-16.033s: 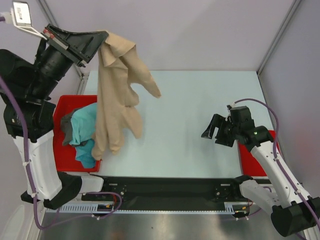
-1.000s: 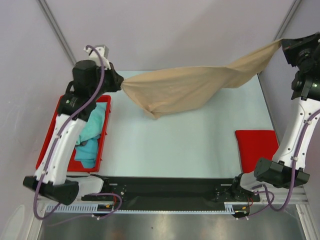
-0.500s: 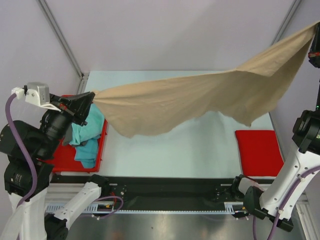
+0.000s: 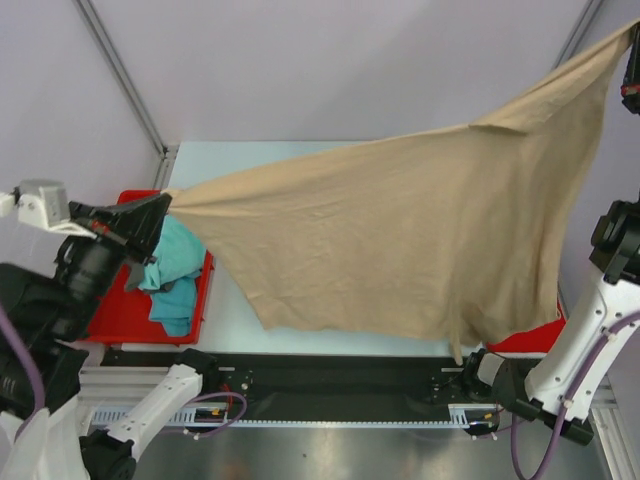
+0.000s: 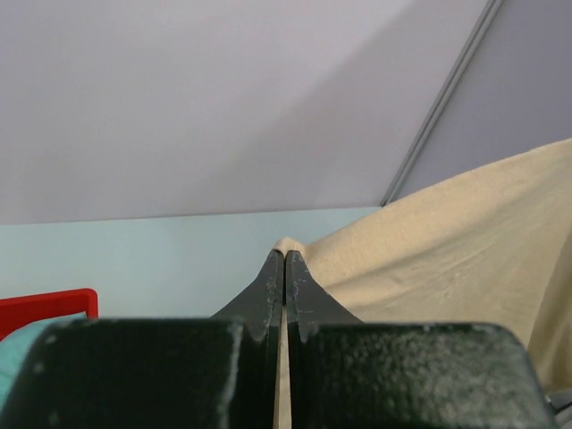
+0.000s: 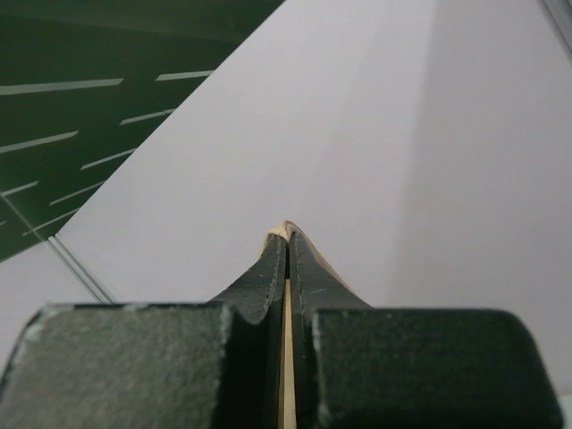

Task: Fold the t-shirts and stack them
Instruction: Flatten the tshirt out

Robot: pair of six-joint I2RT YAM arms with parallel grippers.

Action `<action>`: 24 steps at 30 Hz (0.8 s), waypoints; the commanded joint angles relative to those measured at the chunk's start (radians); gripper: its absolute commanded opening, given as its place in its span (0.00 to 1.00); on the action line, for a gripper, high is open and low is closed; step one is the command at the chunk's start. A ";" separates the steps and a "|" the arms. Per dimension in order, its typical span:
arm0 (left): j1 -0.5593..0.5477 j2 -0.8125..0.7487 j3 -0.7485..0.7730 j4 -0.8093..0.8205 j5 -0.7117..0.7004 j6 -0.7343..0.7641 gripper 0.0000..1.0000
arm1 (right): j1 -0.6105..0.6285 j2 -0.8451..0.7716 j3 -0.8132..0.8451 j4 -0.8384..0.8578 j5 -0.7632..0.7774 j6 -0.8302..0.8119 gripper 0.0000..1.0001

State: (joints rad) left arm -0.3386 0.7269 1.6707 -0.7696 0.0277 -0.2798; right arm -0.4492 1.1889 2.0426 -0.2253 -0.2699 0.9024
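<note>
The large tan t-shirt (image 4: 400, 240) hangs spread in the air over the bench (image 4: 230, 310), stretched between the two arms. The left claw (image 5: 284, 259) is clenched on one corner low at the left, above the red tray (image 4: 120, 320), and the right claw (image 6: 286, 239) is clenched on another corner high at the far right. The shirt's lower edge droops toward the near side of the bench and hides part of the red mat (image 4: 535, 340), while the teal t-shirt (image 4: 175, 265) lies crumpled in the red tray beside the left claw.
</note>
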 commanded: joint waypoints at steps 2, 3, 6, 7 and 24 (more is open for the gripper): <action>-0.002 -0.031 0.032 -0.007 -0.046 -0.010 0.00 | -0.008 -0.112 -0.025 0.110 0.018 -0.046 0.00; -0.004 -0.027 0.038 -0.004 -0.052 -0.009 0.00 | -0.008 -0.107 -0.030 0.116 0.009 -0.042 0.00; -0.004 0.014 0.073 -0.002 -0.084 -0.001 0.00 | -0.009 -0.068 -0.022 0.119 -0.002 -0.013 0.00; -0.004 0.023 0.095 0.004 -0.089 0.005 0.00 | -0.008 -0.052 -0.019 0.119 -0.006 0.012 0.00; -0.004 0.000 0.235 -0.089 -0.078 0.014 0.00 | -0.008 -0.185 0.025 0.014 -0.031 -0.071 0.00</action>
State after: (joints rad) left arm -0.3386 0.7704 1.8687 -0.8497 -0.0456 -0.2790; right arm -0.4492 1.0969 2.0312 -0.2565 -0.3264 0.8738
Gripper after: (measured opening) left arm 0.008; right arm 0.012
